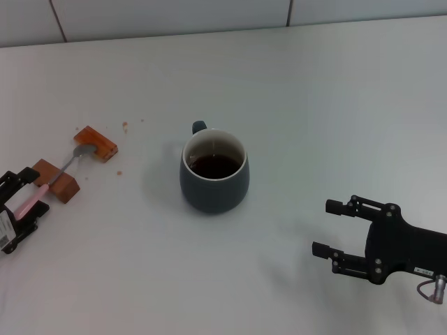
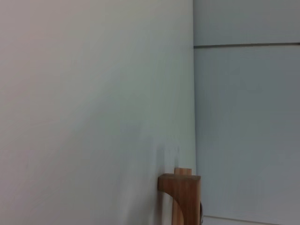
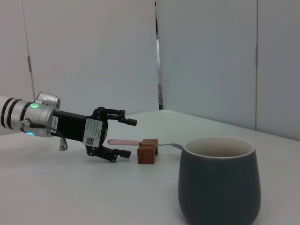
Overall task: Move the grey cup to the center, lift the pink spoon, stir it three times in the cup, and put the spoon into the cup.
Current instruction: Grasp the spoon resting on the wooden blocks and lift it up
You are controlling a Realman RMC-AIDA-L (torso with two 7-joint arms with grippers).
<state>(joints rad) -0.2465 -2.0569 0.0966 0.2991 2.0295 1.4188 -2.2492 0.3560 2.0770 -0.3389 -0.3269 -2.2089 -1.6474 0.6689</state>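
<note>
The grey cup point(image 1: 214, 183), holding dark liquid, stands in the middle of the table with its handle to the far side; it also fills the near part of the right wrist view point(image 3: 219, 187). The pink spoon point(image 1: 31, 201) lies across two brown wooden blocks at the left, its silver bowl on the farther one. My left gripper point(image 1: 36, 190) is open, with a finger on each side of the pink handle point(image 3: 123, 141) and a gap to both. Open and holding nothing, my right gripper point(image 1: 323, 227) hovers at the near right, away from the cup.
The two wooden blocks are the nearer one point(image 1: 57, 181) and the farther one point(image 1: 96, 142); one block point(image 2: 183, 196) shows in the left wrist view. A few brown crumbs point(image 1: 125, 125) lie to the right of them. A tiled wall runs along the far table edge.
</note>
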